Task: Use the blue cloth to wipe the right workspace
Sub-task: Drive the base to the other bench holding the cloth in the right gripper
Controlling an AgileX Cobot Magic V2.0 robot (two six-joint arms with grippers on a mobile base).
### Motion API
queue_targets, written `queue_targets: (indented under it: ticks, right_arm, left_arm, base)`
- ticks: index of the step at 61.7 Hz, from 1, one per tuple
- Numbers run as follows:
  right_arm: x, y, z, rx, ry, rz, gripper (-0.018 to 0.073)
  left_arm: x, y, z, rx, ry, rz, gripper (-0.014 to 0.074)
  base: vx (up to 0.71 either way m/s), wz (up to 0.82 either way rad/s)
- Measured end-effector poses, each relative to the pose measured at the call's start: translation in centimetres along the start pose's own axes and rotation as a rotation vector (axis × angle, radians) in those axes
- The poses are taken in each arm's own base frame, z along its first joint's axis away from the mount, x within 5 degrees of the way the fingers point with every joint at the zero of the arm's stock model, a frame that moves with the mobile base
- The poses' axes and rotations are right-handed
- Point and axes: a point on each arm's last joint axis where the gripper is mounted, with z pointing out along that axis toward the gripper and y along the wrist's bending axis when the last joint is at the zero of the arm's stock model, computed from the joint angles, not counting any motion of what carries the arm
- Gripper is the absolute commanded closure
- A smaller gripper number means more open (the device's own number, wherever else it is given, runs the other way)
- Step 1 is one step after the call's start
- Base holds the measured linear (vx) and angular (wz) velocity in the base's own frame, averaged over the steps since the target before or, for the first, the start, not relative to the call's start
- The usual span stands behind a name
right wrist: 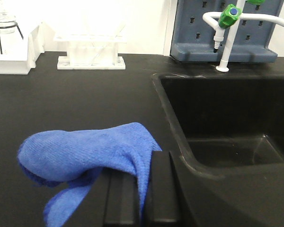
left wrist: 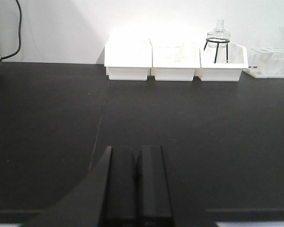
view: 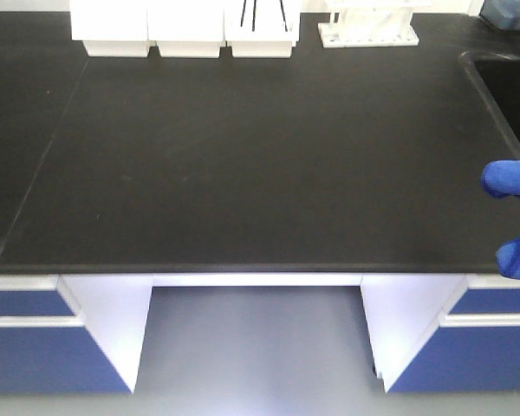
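Currently, front view: one cloth (view: 516, 180) shows at the right edge of frame, beside the counter (view: 243, 173), which carries three bins (view: 186, 30), one rack (view: 368, 33) and one sink (view: 511, 95).

Left wrist view: left gripper (left wrist: 137, 158) has its fingers together and holds nothing.

Right wrist view: right gripper (right wrist: 141, 189) is clamped on the cloth, lower left of frame.

Assessment: carrying step. The right workspace is not in view, so the next move calls for swinging to it, then lowering the cloth.

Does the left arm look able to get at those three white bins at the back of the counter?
Probably yes: only open black countertop lies between its shut jaws and the white bins, though the stretch needed is uncertain.
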Motion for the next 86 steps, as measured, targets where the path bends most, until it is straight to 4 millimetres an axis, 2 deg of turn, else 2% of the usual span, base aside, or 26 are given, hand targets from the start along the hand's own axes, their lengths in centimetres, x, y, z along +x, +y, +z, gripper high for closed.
queue_targets:
  ticks: [86]
  right_arm:
    - [0.00,0.00,0.00,0.000,0.000,0.000,0.0564]
  left_arm:
    - [0.00,0.00,0.00,0.000,0.000,0.000,0.0602]
  base:
    - [-0.28,0.00]
